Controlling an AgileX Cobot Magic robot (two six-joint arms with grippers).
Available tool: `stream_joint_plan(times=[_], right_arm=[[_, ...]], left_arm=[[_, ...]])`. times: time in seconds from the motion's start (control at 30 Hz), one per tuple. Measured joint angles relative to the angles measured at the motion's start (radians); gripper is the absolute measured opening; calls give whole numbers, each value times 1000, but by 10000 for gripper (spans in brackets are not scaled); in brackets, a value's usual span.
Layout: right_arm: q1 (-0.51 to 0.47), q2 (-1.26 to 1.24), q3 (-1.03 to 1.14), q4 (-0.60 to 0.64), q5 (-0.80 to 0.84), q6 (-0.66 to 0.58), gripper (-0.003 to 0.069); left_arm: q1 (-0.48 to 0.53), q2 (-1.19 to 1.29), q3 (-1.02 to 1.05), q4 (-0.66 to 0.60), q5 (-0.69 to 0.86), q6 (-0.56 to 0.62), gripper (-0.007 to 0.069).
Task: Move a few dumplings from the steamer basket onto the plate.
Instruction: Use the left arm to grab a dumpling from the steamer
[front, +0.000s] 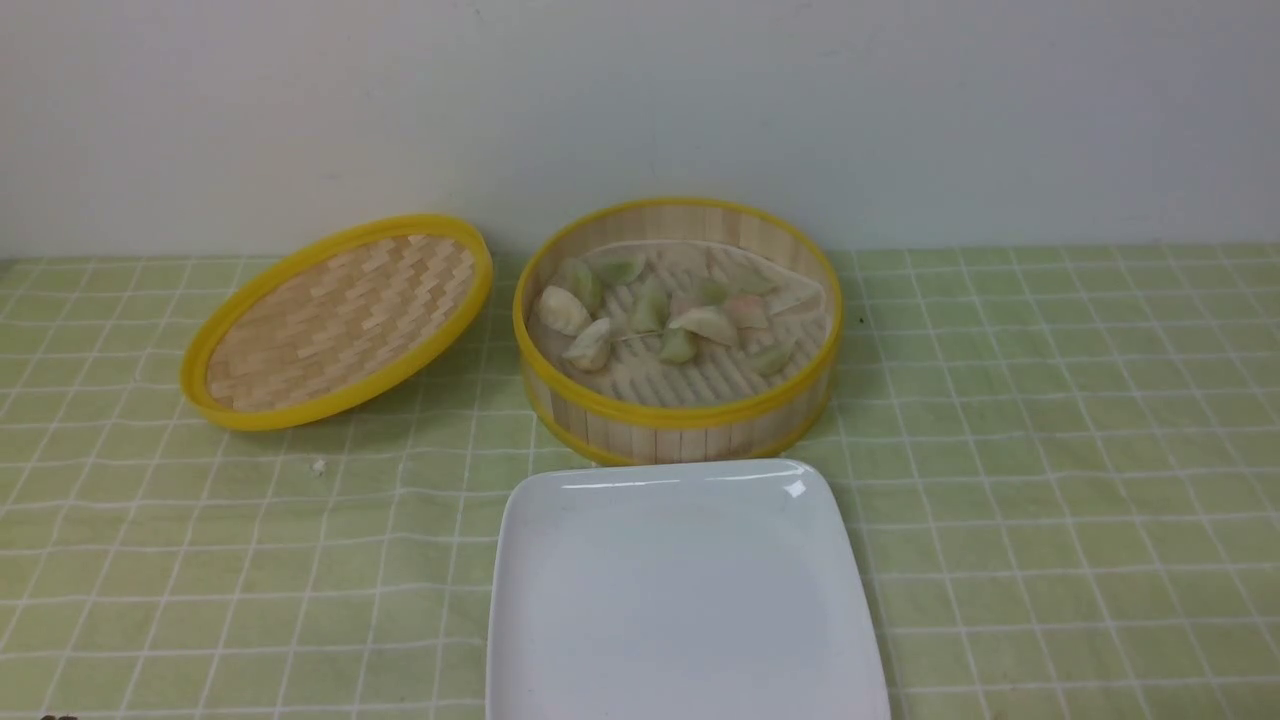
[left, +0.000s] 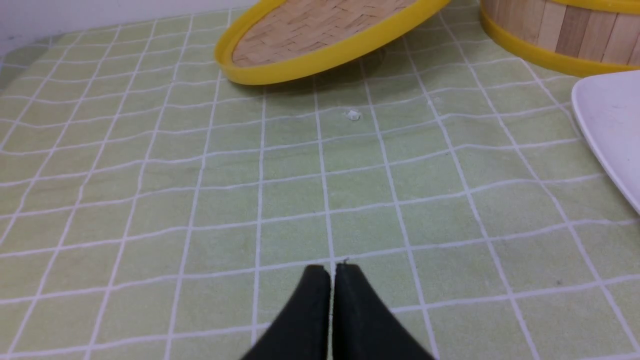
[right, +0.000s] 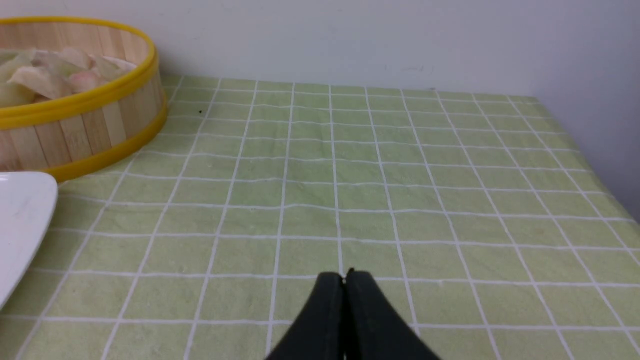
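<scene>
The dumplings (front: 660, 318), pale white, green and pinkish, lie clustered toward the far side of the steamer basket (front: 690, 432), which stands mid-table on the green checked tablecloth (front: 1050, 480). The white plate (front: 685, 610) sits on the near side of the basket, its far edge just beside the basket's wall. The woven lid (front: 335, 322) rests tilted to the basket's left. The left gripper (left: 332, 271) and right gripper (right: 345, 277) hang over the cloth, one on each side of the plate, fingers pressed together on nothing.
</scene>
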Motion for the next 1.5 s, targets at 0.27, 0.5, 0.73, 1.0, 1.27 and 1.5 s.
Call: stream_joint_plan(times=[0.27, 0.5, 0.73, 1.0, 1.27, 1.5], right_arm=[[0, 0, 0, 0, 0, 0, -15], [0, 0, 0, 0, 0, 0, -15], [0, 0, 0, 0, 0, 0, -15], [0, 0, 0, 4, -4, -30, -15], [0, 0, 11, 377, -205, 65, -15], [0, 0, 11, 763, -353, 109, -15]], left_arm=[[0, 0, 0, 35, -45, -10, -6], [0, 0, 0, -174, -290, -173, -6], [0, 0, 0, -355, -404, -232, -6], [0, 0, -7, -394, -624, -232, -6], [0, 84, -368, -261, -361, -234, -6], [0, 464, -768, -226, 339, -126, -6]])
